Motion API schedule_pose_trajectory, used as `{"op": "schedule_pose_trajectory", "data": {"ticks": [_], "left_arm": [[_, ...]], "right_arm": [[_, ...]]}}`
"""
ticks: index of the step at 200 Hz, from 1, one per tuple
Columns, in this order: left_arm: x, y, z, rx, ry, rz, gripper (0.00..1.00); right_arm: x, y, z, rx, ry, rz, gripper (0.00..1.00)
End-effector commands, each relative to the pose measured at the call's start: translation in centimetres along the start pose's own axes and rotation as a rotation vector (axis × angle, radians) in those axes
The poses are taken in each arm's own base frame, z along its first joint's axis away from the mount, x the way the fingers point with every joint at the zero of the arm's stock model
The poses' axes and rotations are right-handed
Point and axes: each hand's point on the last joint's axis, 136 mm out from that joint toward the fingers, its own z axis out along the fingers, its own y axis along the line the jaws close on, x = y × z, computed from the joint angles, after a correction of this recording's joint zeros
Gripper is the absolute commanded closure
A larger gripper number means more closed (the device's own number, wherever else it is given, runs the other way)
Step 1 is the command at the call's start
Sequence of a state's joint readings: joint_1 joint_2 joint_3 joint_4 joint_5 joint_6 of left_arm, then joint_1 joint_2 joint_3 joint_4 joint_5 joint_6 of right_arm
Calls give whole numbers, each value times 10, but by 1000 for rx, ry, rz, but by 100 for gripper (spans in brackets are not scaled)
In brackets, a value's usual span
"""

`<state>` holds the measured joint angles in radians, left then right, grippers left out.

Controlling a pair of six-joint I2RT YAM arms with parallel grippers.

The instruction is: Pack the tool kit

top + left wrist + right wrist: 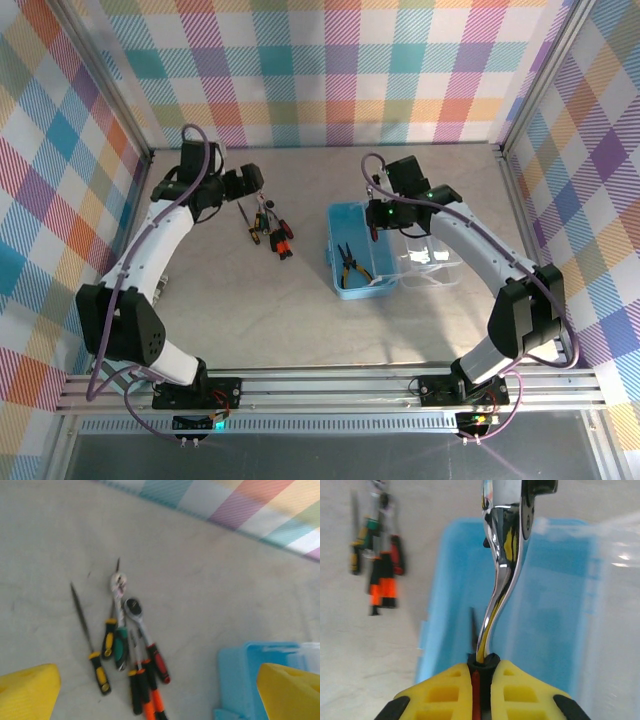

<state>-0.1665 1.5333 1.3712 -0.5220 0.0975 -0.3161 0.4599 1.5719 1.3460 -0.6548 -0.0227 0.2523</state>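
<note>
Over blue case (350, 228) at center, R claw (481, 672) clamps ratchet (504, 565) by handle; L claw (254, 181) spread wide above screwdrivers (270, 232), upper left.

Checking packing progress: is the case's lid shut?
No, the clear lid lies folded open beside the case.

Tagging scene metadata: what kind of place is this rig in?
Probably a lab data-collection cell, not a workshop: plaid backdrop panels wall a table, aluminium extrusion rails frame it, and hand tools lie staged near an open light-blue case.
</note>
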Motion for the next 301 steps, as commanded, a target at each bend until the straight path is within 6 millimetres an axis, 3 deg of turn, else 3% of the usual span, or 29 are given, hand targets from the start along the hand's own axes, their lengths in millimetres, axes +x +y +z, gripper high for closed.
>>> {"op": "schedule_pose_trajectory", "data": {"ticks": [1, 25, 76, 130, 142, 164, 175, 200, 241, 301], "left_arm": [[47, 32, 31, -104, 153, 11, 0], [62, 40, 42, -123, 194, 11, 1], [77, 45, 54, -131, 239, 13, 1], [85, 54, 64, -168, 268, 26, 1], [87, 61, 67, -205, 279, 40, 3], [93, 69, 76, -260, 304, 72, 9], [97, 68, 81, -266, 319, 81, 13], [104, 59, 94, -257, 341, 100, 25], [107, 62, 117, -280, 360, 109, 28], [106, 82, 143, -325, 380, 78, 43]], "right_arm": [[15, -27, 7, 152, 53, -36, 100], [24, -38, 20, 201, 93, -45, 100], [33, -35, 39, 167, 136, -27, 100], [27, -28, 26, 136, 100, -38, 100], [21, -19, 17, 101, 73, -59, 89], [10, 5, -3, 17, 13, -130, 40], [6, 15, -11, -8, -8, -159, 23], [5, 28, -18, -45, -22, -186, 0], [12, 29, -12, -48, -3, -180, 1], [16, 26, -14, -38, 1, -177, 1]]}}
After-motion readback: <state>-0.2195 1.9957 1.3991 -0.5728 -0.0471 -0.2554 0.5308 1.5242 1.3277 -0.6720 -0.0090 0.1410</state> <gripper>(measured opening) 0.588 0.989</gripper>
